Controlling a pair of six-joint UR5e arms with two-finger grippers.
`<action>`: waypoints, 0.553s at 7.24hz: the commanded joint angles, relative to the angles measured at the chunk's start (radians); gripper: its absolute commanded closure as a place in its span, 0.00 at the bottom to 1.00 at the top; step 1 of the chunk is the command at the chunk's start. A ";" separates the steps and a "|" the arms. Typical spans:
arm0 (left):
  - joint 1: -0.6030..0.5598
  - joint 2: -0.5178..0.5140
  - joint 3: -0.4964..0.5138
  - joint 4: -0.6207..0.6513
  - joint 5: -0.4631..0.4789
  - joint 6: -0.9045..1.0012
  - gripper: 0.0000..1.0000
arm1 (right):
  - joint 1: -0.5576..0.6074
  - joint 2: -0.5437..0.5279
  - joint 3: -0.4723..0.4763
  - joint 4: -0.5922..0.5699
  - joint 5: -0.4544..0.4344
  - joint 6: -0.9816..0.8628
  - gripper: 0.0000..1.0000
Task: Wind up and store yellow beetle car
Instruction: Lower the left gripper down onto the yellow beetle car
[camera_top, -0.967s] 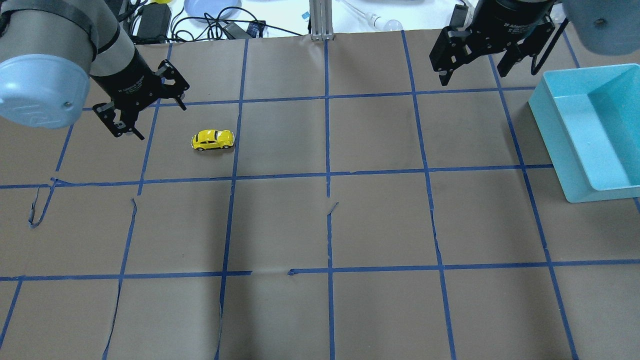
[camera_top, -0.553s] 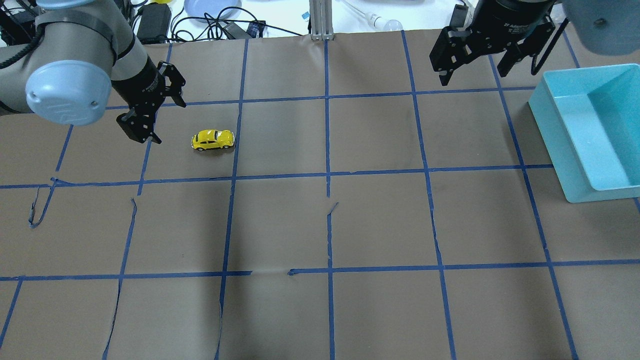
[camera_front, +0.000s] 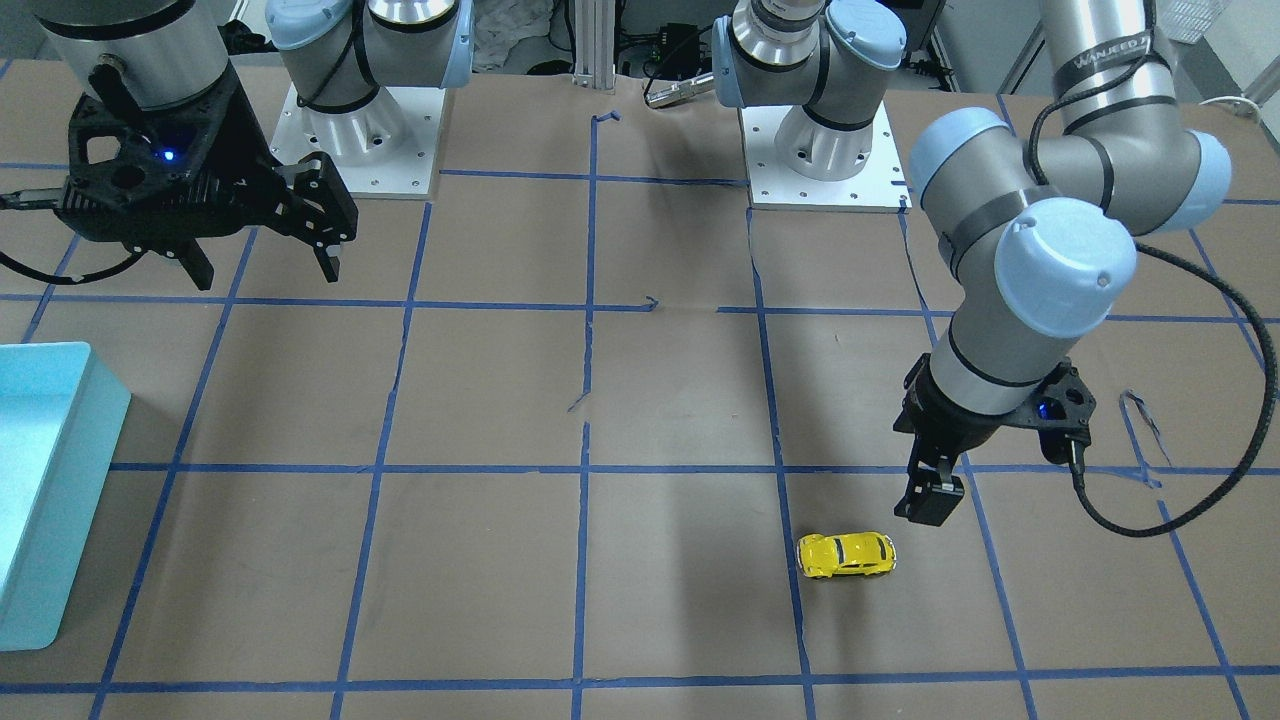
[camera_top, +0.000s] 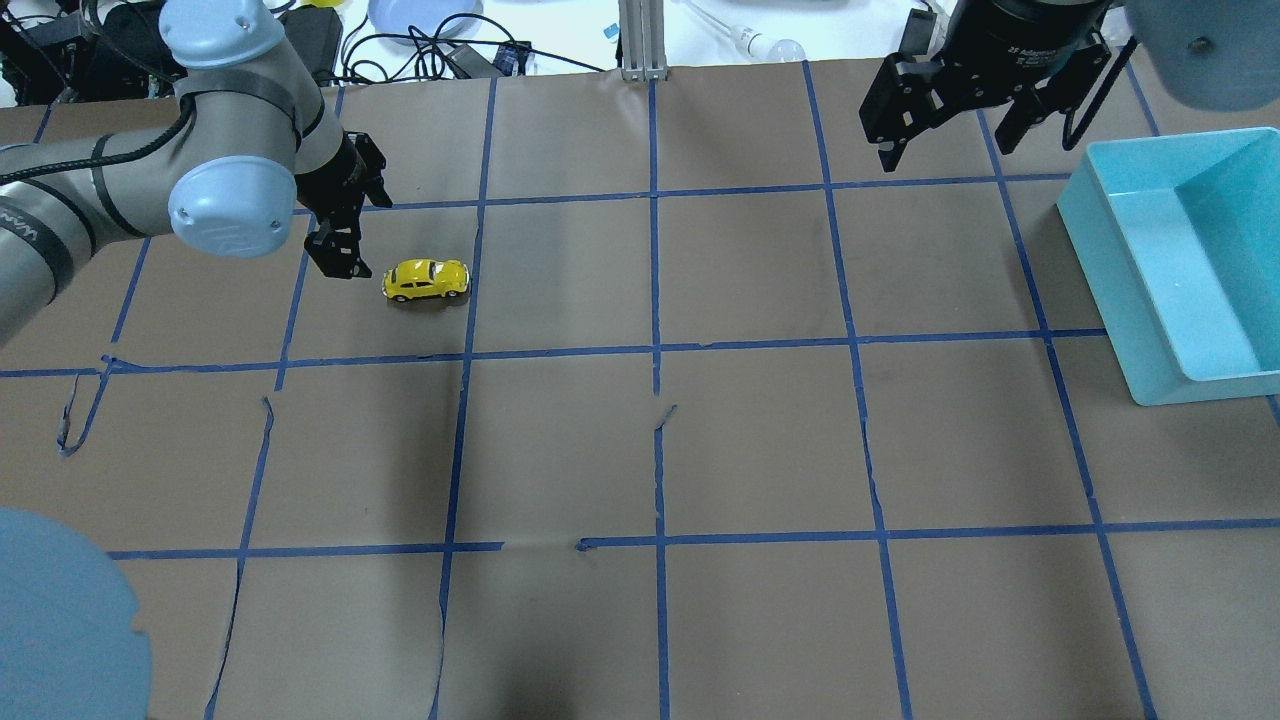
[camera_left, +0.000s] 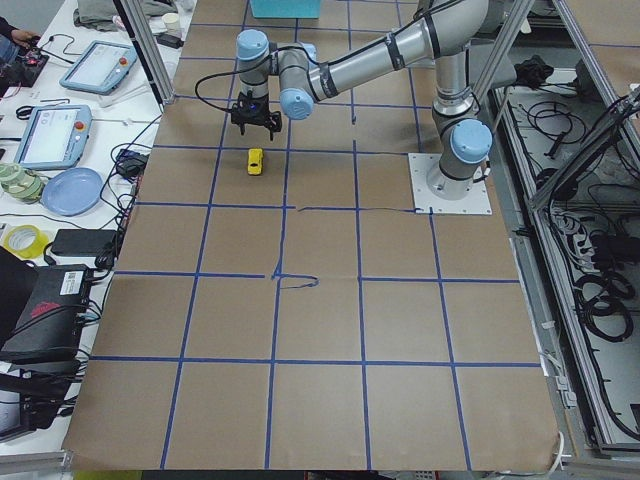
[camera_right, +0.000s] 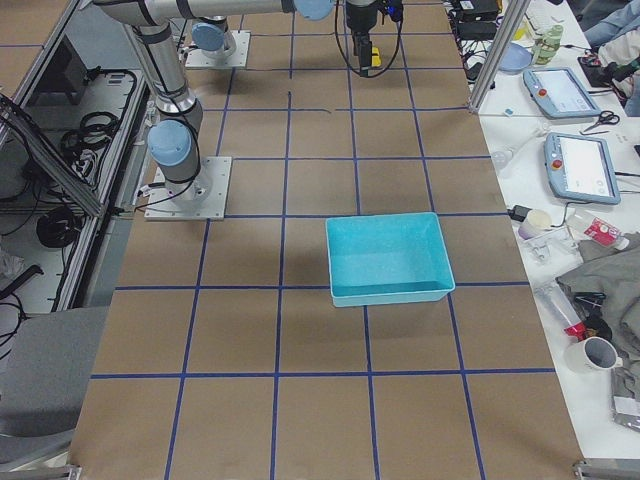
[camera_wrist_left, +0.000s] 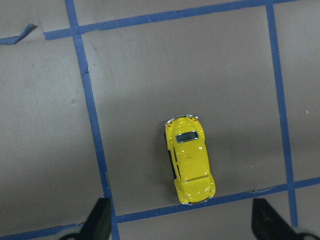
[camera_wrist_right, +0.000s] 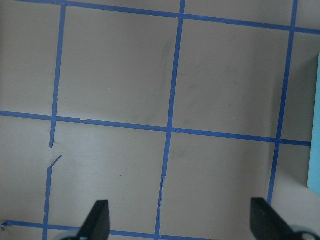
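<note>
1. On the brown-papered table, inside a blue-taped square on the robot's left side, the yellow beetle car (camera_top: 426, 279) sits on its wheels, with nothing touching it.
2. The left gripper (camera_front: 928, 503) hangs just beside one end of the car, clear of the paper. Its jaws are spread wide and empty. Its wrist camera shows the toy lying ahead of the fingertips, not between them.
3. The right gripper (camera_top: 948, 138) hovers well apart toward the far edge of the table, equally wide and empty, near the teal bin (camera_top: 1105, 280) that waits on that side.
4. The car looks hard, glossy and very light, so it should need little squeeze. The domed roof and bonnet would probably let the pads slide off.
5. The flatter door panels, mid-body between the wheel arches, look like the surest hold, taken low enough to keep the wheels pressed down for winding.
6. The car's wheels likely roll freely, so a bump on a bumper could send it away.
</note>
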 joint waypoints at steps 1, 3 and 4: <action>0.000 -0.072 0.004 0.028 -0.004 -0.016 0.00 | 0.002 0.000 0.000 0.000 0.000 0.000 0.00; 0.000 -0.121 -0.007 0.072 -0.005 -0.079 0.00 | 0.002 0.000 0.000 0.000 -0.002 0.000 0.00; 0.000 -0.140 -0.004 0.074 -0.005 -0.084 0.00 | 0.002 0.000 0.000 0.000 -0.002 0.002 0.00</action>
